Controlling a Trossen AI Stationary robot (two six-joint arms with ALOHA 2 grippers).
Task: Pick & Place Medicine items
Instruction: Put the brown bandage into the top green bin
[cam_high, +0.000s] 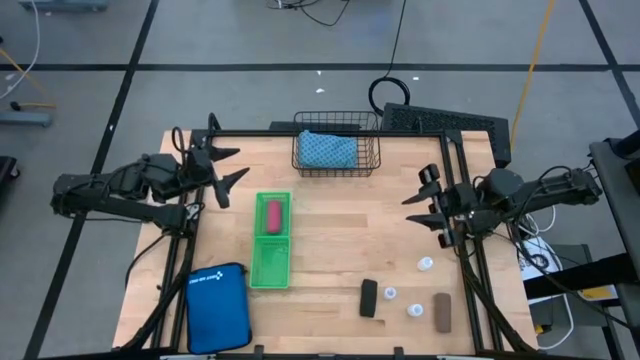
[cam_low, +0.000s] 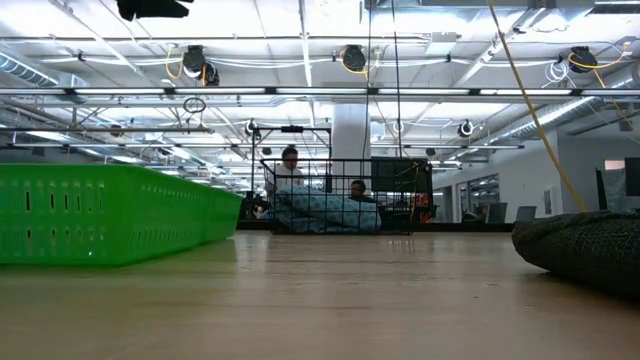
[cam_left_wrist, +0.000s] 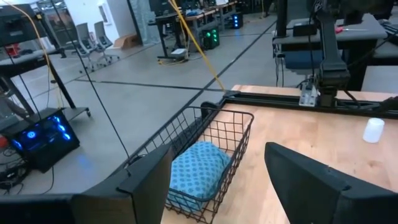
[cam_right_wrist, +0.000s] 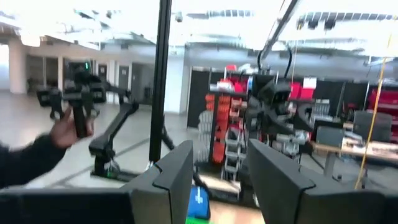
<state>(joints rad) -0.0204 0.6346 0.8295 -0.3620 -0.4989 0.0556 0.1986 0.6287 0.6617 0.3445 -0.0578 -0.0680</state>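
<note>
A wire basket (cam_high: 337, 152) holding a blue cloth (cam_high: 326, 150) stands behind the green tray (cam_high: 271, 262), where the pink piece (cam_high: 275, 214) lies. Both grippers, left (cam_high: 229, 168) and right (cam_high: 424, 204), hover open and empty. Black piece (cam_high: 369, 297), brown piece (cam_high: 442, 311) and white bottles (cam_high: 425, 264) sit near the front edge.

Robotics lab in an open industrial hall.
The wooden table (cam_high: 330, 220) stands on a grey concrete floor marked with black tape lines; beyond it, exposed ceiling pipes (cam_low: 320, 92), office chairs (cam_left_wrist: 93, 38), red parts racks (cam_right_wrist: 233, 124), further robot arms (cam_right_wrist: 106, 134) on stands, and people seated at desks behind the wire basket (cam_low: 340, 195).
</note>
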